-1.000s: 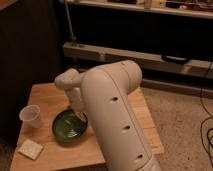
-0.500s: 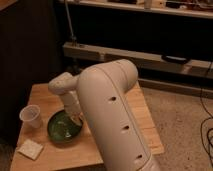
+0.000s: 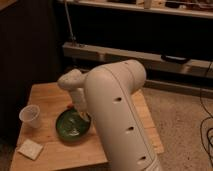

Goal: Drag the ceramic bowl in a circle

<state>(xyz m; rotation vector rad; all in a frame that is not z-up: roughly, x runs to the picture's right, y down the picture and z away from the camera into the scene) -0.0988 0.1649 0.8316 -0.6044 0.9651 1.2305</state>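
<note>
The ceramic bowl [image 3: 70, 129], shallow, round and dark green-glazed with pale rings inside, sits front-centre on the wooden table [image 3: 47, 95]; the gripper [image 3: 81, 116] dips to its right rim, spread or closed I cannot tell; the smooth white arm [image 3: 120, 110] looms alongside; a translucent plastic cup [image 3: 30, 116] stands left; a flat pale square pad [image 3: 31, 148] lies at the front-left corner.

The room is dim. A square wooden tabletop [image 3: 47, 95] stands on a speckled grey floor [image 3: 182, 117], with a dark panel [image 3: 25, 45] to its left and dark cables [image 3: 206, 131] trailing at the right edge. Behind it a long pale rail [image 3: 150, 59] and, higher up, a light shelf [image 3: 150, 9] run across blackness. The gripper [image 3: 81, 115] is low over the tabletop's middle.
</note>
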